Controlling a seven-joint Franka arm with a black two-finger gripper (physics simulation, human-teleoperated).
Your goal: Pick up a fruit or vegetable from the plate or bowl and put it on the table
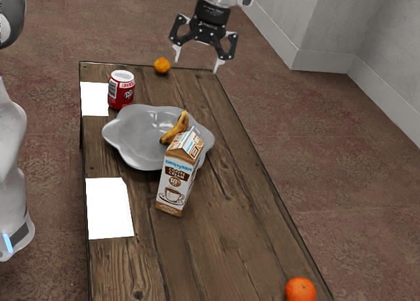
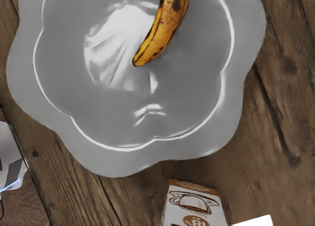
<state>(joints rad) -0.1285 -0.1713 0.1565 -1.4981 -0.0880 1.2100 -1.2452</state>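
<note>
1 spotted banana lies on the grey plate.

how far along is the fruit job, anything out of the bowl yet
Done: can't say for sure. Two orange fruits sit on the table, but whether either came from the bowl isn't shown.
In hand: nothing; the pincer is open and empty.
Left: if the banana is the target, everything, as it lies in the bowl.

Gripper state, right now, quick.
Gripper: open, fingers spread wide, nothing held; the banana lies in the gray bowl.
</note>
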